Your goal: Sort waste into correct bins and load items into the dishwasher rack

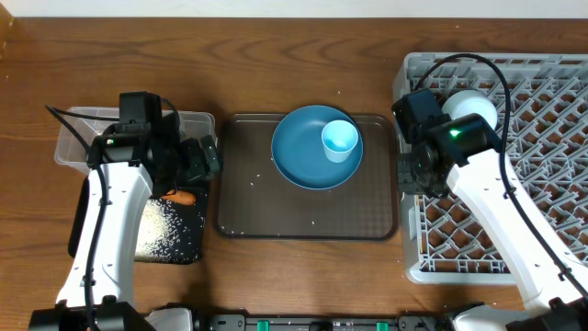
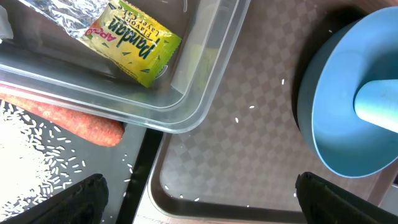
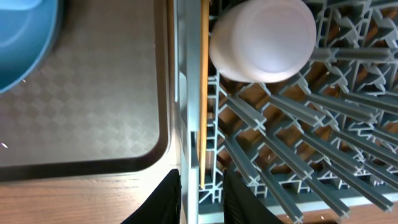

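Observation:
My left gripper (image 2: 199, 202) (image 1: 204, 158) is open wide and empty, over the seam between the black tray (image 1: 188, 250) and the brown serving tray. The clear tub (image 2: 205, 93) (image 1: 69, 138) holds silver foil (image 2: 65, 12) and the yellow-green wrapper (image 2: 134, 43). The carrot (image 2: 62, 118) (image 1: 184, 196) and rice (image 2: 37, 155) lie on the black tray. The blue plate (image 1: 308, 156) carries the light blue cup (image 1: 340, 141). My right gripper (image 3: 204, 202) (image 1: 409, 175) is open, its fingers astride the grey rack's left wall (image 3: 186, 124). A chopstick (image 3: 204, 93) lies just inside that wall.
The brown serving tray (image 1: 276, 211) (image 2: 249, 124) holds scattered rice grains. A white upturned vessel (image 3: 264, 37) (image 1: 473, 108), cup or bowl, sits on the rack's pegs (image 1: 542, 138). Bare wooden table lies behind and in front.

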Motion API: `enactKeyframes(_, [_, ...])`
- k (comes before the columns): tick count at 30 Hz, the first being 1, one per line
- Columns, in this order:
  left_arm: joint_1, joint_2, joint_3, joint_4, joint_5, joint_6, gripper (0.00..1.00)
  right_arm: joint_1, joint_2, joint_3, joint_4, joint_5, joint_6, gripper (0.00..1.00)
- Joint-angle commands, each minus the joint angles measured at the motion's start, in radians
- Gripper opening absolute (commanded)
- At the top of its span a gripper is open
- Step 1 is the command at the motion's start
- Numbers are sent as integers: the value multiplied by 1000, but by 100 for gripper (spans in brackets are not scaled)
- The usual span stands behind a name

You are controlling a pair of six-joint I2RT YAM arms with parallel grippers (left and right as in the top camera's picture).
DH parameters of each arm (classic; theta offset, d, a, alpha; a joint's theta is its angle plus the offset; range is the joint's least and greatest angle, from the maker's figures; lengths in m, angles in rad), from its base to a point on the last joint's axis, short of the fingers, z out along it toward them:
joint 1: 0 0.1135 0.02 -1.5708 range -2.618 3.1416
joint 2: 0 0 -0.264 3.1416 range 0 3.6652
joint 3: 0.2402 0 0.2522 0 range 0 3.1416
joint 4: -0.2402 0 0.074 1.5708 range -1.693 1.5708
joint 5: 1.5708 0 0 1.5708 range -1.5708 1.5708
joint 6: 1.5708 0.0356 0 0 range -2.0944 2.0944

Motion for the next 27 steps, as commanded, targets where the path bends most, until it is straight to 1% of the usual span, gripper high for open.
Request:
enactKeyframes(1, [3,2,-4,6,-6,-85,99,-22,-10,-2,11,-2,12,24])
enactKeyframes(2, [2,2,-4,11,-6,-153,99,-22,-10,-2,18,-3,10,26])
enactKeyframes(4, [2,2,-4,11,-6,-241,99,-22,-10,-2,26,-3,10,27])
enactKeyframes(5, [3,2,-4,11,-6,-270,99,-22,-10,-2,31,-3,10,44])
enactKeyframes(6, [2,2,-4,11,-6,-275,99,-22,-10,-2,34,-3,10,54])
enactKeyframes(7, [2,2,-4,12,-6,-275,99,-22,-10,-2,37,-3,10,72])
enactKeyframes(8, [3,2,-4,12,-6,-275,99,-21,-10,-2,39,-3,10,77])
enactKeyframes(13, [3,2,-4,12,-6,-275,99,-22,-10,-2,40,-3,10,99])
enactKeyframes(27, [3,2,-4,11,-6,-275,99,-21,-10,-2,40,-3,10,99])
